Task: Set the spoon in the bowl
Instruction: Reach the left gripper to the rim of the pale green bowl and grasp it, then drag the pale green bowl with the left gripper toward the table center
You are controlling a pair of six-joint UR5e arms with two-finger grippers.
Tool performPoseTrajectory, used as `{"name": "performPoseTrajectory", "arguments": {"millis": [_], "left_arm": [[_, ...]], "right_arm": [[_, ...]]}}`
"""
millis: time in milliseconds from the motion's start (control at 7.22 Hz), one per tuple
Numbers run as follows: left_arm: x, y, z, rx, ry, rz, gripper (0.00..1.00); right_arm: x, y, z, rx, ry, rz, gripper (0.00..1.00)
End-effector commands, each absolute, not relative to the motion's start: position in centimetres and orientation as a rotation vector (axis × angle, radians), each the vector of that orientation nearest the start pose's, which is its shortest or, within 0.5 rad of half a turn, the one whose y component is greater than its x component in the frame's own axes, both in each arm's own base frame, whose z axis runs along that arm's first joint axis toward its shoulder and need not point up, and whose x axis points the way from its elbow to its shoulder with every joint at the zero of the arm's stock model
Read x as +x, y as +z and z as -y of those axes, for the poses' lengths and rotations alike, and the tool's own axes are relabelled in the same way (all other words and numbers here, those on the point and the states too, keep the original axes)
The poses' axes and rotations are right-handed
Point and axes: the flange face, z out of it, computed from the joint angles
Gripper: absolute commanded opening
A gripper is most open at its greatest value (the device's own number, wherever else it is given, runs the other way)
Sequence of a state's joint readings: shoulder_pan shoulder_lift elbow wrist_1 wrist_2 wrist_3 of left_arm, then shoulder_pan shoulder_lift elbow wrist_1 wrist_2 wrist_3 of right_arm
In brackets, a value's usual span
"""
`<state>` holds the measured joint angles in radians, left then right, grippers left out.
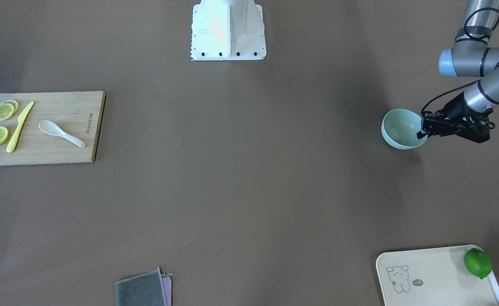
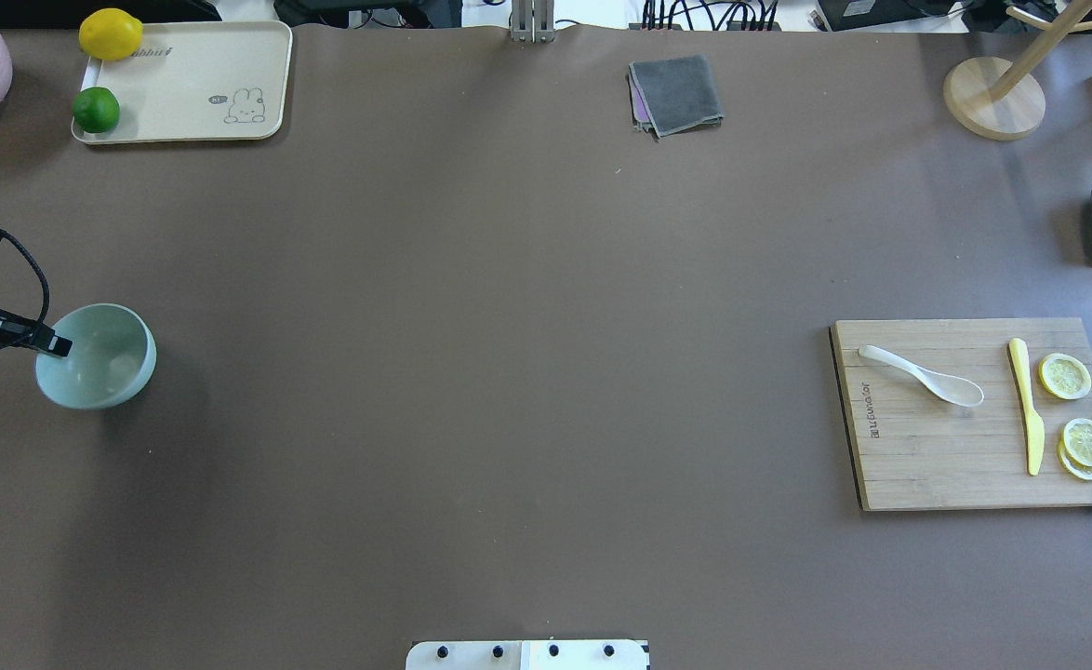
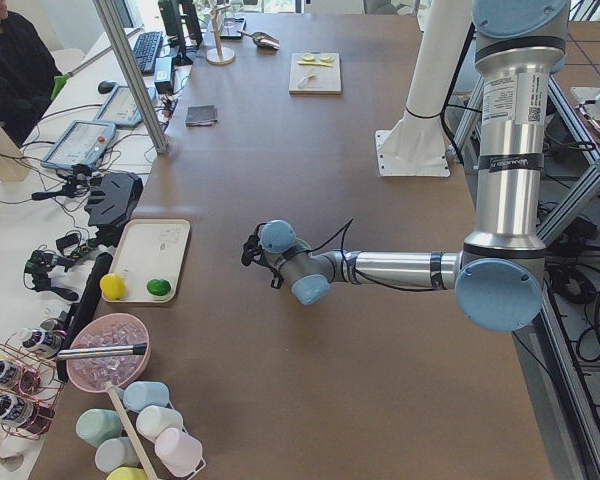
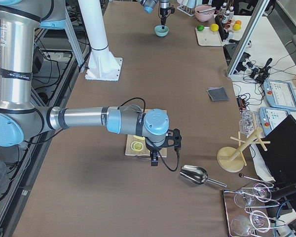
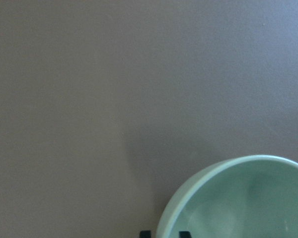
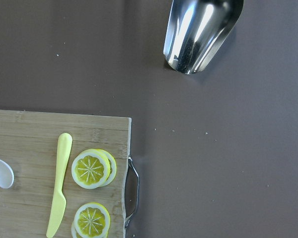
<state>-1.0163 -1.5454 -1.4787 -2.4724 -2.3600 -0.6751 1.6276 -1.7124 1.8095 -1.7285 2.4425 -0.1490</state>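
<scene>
Three worries come to mind, and I will go from left to right across the table (image 2: 509,279) as I see it from above.

On the left, the left gripper (image 2: 55,346) has the bowl (image 2: 139,370) by its left rim. My wrist camera shows one finger (image 5: 145,234) outside the wall and the other inside. The jaws are still closing on that thin rim. That is a small hold on a smooth, round thing. If the arm lifts or drags it fast, I think the bowl could slip, tip over or swing.

In the middle, my worry is the long trip. The bowl and the spoon (image 2: 925,377) are well apart, one at each end of the table. A long carry gives more time for a slip.

On the right, the spoon lies flat on the wooden board (image 2: 937,456). It is left of the yellow knife (image 2: 1027,409) and the lemon slices (image 2: 1065,376). The spoon is shiny and lies low, so fingers could slide off it or push it along the board. The knife is near, and a sloppy reach could grab that by mistake. The right gripper (image 4: 154,159) hangs over the board's right edge, near a metal scoop (image 6: 201,32). I cannot tell if its jaws are apart or together. If they are together when it comes down, it will only poke the spoon.
</scene>
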Motion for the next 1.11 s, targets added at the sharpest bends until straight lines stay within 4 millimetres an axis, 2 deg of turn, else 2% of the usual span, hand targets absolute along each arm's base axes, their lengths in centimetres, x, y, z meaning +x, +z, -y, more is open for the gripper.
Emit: {"name": "performPoseTrajectory", "arguments": {"millis": [0, 138, 277, 415, 554, 831, 969], "left_arm": [[20.4, 58.8, 45.6, 0.151, 0.186, -1.1, 0.0], [19.8, 55.7, 46.7, 0.139, 0.113, -1.134, 0.0], [20.8, 50.4, 48.8, 0.142, 0.05, -1.162, 0.0], [21.9, 44.9, 50.4, 0.16, 0.002, -1.192, 0.0], [24.0, 39.9, 52.5, 0.188, -0.053, -1.182, 0.0], [34.4, 29.0, 53.7, 0.155, -0.125, -1.12, 0.0], [40.3, 25.7, 51.5, 0.138, -0.154, -1.109, 0.0]], "right_arm": [[8.1, 61.1, 42.5, 0.041, -0.063, 0.878, 1.0], [8.1, 60.5, 42.8, 0.053, -0.069, 0.871, 1.0], [8.1, 59.1, 44.2, 0.083, -0.083, 0.872, 1.0], [8.2, 58.4, 45.4, 0.092, -0.085, 0.876, 1.0], [8.1, 58.4, 45.8, 0.093, -0.085, 0.874, 1.0], [7.9, 58.4, 45.8, 0.084, -0.078, 0.883, 1.0], [7.8, 58.5, 45.8, 0.084, -0.081, 0.883, 1.0]]}}
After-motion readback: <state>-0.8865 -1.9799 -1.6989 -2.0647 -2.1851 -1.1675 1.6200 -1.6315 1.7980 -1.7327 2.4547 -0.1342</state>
